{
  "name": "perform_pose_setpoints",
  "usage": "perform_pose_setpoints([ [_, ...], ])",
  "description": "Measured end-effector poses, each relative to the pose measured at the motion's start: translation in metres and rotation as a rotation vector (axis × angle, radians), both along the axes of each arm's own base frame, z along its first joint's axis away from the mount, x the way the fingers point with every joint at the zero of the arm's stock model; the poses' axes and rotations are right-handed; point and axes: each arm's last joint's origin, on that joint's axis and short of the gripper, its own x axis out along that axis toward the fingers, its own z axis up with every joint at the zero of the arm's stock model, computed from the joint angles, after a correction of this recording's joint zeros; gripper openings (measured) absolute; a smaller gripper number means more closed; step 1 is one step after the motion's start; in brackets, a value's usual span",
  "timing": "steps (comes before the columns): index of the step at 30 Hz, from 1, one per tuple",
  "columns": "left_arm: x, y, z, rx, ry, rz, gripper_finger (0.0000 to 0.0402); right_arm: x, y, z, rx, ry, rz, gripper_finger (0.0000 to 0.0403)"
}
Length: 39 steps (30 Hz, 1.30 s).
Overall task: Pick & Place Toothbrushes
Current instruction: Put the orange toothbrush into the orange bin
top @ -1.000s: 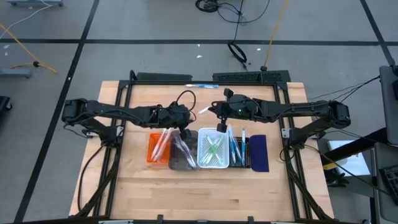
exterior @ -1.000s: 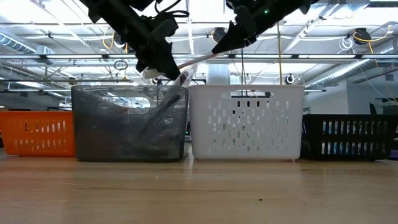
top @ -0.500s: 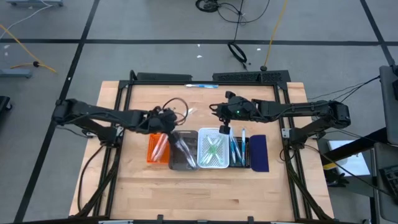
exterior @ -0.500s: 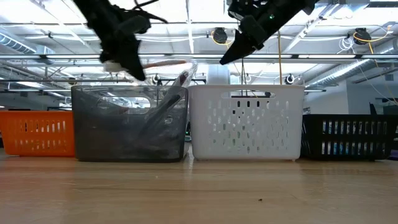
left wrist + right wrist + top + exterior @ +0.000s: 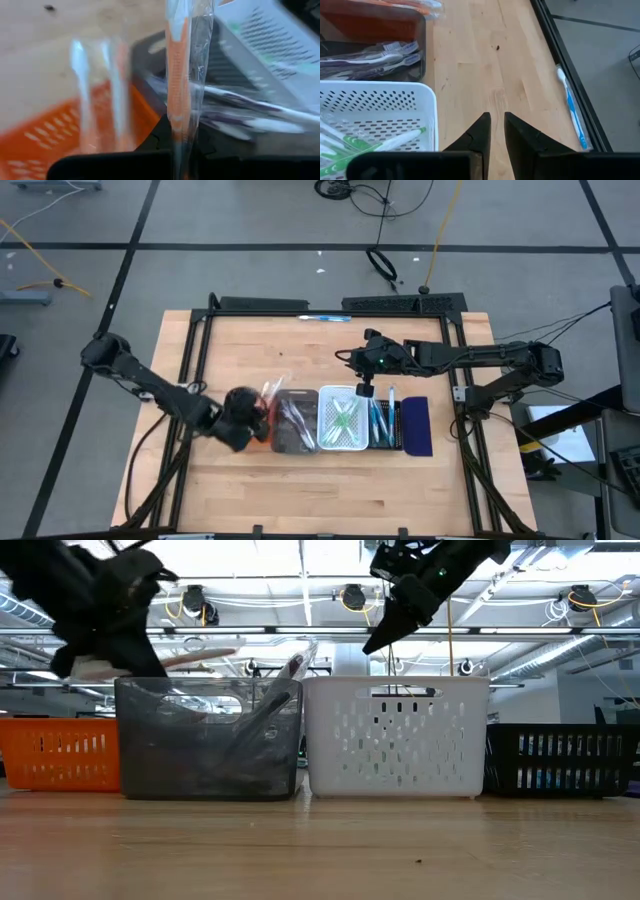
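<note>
- My left claw is clamped tight on 1 orange toothbrush in a clear wrapper, at lower centre of the left wrist view, standing up past the fingers.
- In the high view that claw sits left of centre over the seam between the orange tray and the grey tray. A release here could drop the brush on the shared rim, or into grey when, I judge, orange is its home.
- The wrapper looks slick and loose; the brush could slide inside it or twist as I lower.
- The low view shows the brush poking out level at upper left, above the grey tray's wall; a careless descent could snag that wall.
- My right claw is empty, its fingers a narrow gap apart, hovering at the back rim of the white tray near the high view's centre.
- A blue toothbrush lies at the bench edge by the black frame rail; a nudge could roll it off.
</note>
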Motion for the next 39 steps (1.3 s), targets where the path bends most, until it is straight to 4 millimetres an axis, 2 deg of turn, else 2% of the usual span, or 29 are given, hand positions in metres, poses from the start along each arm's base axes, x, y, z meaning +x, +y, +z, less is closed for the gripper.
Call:
perform_pose_setpoints([
  [5, -0.016, -0.013, -0.016, -0.048, -0.097, 0.047, 0.0005, 0.000, 0.000, 0.000, -0.001, 0.000, 0.001, 0.0050],
  [11, -0.027, -0.013, -0.028, -0.050, -0.128, 0.102, 0.0009, 0.000, 0.000, 0.000, 0.000, 0.000, 0.000, 0.0050],
  [17, -0.031, -0.011, -0.035, -0.081, -0.094, 0.106, 0.0053, 0.000, 0.000, 0.000, 0.000, 0.000, 0.000, 0.0050],
  [32, -0.029, -0.007, -0.036, -0.084, -0.076, 0.110, 0.0169, 0.000, 0.000, 0.000, 0.000, 0.000, 0.000, 0.0050],
  [39, -0.029, -0.006, -0.033, -0.046, -0.076, 0.083, 0.0206, 0.000, 0.000, 0.000, 0.000, 0.000, 0.000, 0.0050],
])
